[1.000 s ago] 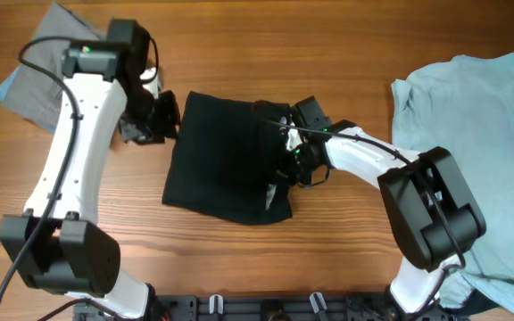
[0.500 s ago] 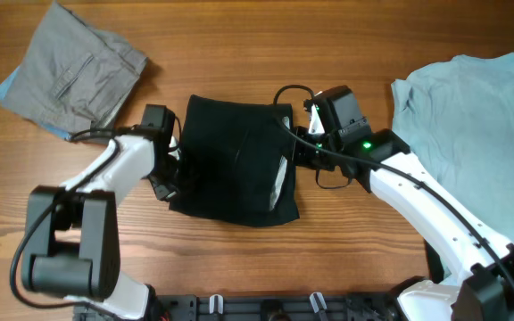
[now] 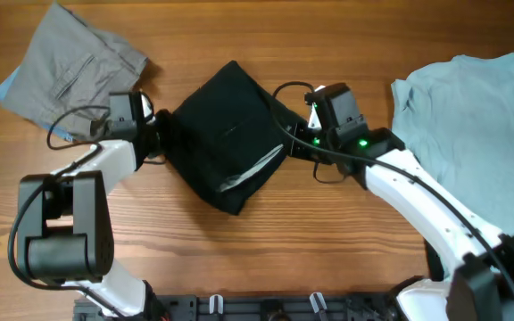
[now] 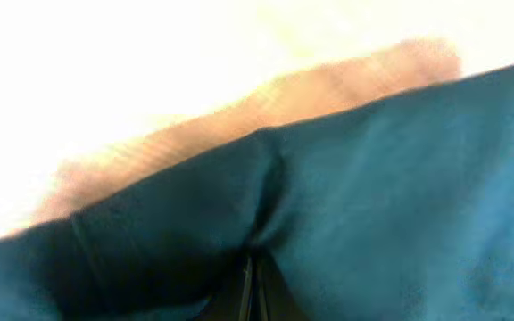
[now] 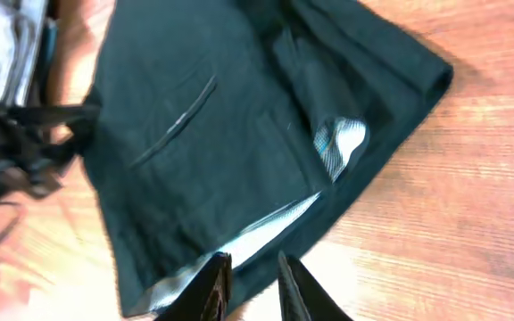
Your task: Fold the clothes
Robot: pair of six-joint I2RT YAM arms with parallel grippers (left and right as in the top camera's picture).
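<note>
One black garment (image 3: 226,134) is lying folded at the middle of the table (image 3: 266,259) — looking soft, light and floppy, best pinched at doubled edges. The left gripper (image 3: 156,140) is pinching its puckered edge; the right gripper (image 5: 251,267) is hovering narrowly parted, holding nothing.

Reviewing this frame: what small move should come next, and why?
Probably lower the right end effector and close it on the near edge of the black garment. Its jaws stand open over that edge, where white lining shows, while the left end effector pinches the opposite corner; a second hold would let both arms straighten it.
</note>
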